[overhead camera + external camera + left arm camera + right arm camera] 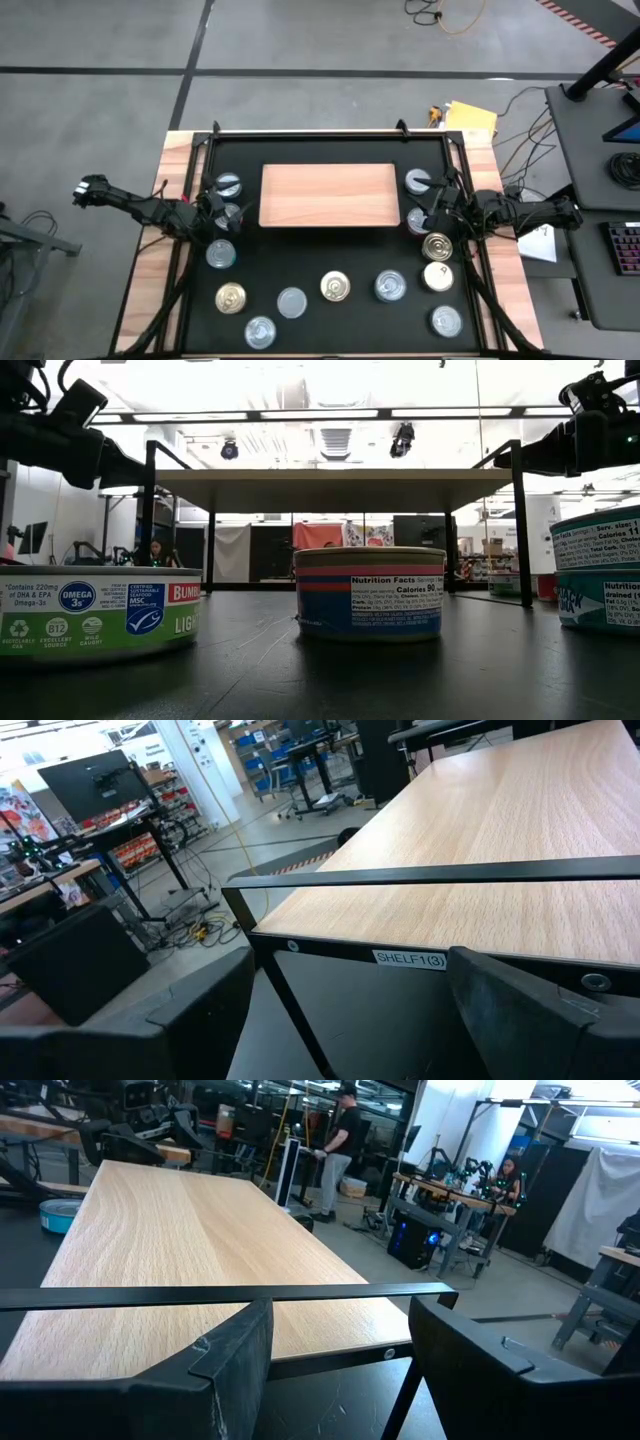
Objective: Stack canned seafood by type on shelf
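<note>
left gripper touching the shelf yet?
Apart. In the left wrist view the left gripper has open fingers with nothing between them, and the shelf lies beyond. The high view shows mat between them.

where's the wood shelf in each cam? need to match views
High view: the shelf, centre, upper half of the black mat, nothing on it.
Low view: raised board seen edge-on across the middle, on black legs.
Left wrist view: fills the upper right, beyond the open left pincer.
Right wrist view: upper left, beyond the open right pincer.
Shared landmark: the shelf's black frame rail.
</note>
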`<state>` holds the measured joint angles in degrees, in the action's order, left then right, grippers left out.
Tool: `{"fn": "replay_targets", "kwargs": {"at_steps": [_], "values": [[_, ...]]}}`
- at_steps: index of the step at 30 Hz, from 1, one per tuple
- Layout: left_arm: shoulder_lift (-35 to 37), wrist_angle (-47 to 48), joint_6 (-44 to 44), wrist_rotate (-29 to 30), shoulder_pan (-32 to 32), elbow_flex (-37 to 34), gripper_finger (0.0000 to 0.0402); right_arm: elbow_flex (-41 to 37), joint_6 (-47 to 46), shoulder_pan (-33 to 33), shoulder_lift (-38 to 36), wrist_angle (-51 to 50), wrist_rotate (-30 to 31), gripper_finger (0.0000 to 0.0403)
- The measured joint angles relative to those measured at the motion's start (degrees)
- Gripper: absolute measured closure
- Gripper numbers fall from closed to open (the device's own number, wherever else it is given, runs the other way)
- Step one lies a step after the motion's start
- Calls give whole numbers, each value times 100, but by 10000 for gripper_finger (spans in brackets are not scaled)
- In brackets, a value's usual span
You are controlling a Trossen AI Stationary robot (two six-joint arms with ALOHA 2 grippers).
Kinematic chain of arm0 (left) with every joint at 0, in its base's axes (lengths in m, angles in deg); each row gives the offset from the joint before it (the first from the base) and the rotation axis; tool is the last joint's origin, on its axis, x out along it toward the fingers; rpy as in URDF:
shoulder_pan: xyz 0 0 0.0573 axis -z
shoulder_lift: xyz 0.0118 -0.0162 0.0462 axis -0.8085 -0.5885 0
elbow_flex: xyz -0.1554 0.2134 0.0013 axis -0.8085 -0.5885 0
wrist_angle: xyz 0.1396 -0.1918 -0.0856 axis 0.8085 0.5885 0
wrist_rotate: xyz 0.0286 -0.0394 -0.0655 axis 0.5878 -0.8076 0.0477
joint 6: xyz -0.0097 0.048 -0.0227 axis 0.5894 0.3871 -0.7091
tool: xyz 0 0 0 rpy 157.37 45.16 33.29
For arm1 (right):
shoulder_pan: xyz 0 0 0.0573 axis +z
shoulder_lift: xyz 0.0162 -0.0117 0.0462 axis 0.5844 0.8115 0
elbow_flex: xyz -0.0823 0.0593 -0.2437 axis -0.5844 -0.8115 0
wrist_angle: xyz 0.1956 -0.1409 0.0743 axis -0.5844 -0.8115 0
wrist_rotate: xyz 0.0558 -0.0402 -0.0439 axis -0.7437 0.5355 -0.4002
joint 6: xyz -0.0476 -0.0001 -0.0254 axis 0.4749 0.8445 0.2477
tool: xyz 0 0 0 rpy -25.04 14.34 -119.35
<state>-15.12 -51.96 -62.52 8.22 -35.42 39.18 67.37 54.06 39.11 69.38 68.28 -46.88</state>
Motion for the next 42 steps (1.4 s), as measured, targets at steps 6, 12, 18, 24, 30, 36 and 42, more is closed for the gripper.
{"fn": "replay_targets", "kwargs": {"at_steps": [6, 12, 18, 24, 30, 36, 42], "values": [[0, 2, 0, 2, 0, 0, 86, 0, 1, 0, -2, 2, 1, 177], [-1, 2, 0, 1, 2, 1, 86, 0, 0, 0, 0, 0, 2, 177], [-1, 0, 0, 1, 1, 0, 86, 0, 1, 0, -2, 1, 1, 177], [-1, 1, 1, 0, 0, 1, 86, 0, 0, 0, 0, 2, 1, 177], [0, 0, 0, 2, 0, 0, 86, 0, 0, 0, 0, 2, 2, 177], [0, 2, 0, 0, 0, 0, 86, 0, 0, 0, -1, 2, 2, 177], [-2, -202, 91, -3, 0, 0, 86, 0, -189, 0, 0, 80, 2, 177]]}}
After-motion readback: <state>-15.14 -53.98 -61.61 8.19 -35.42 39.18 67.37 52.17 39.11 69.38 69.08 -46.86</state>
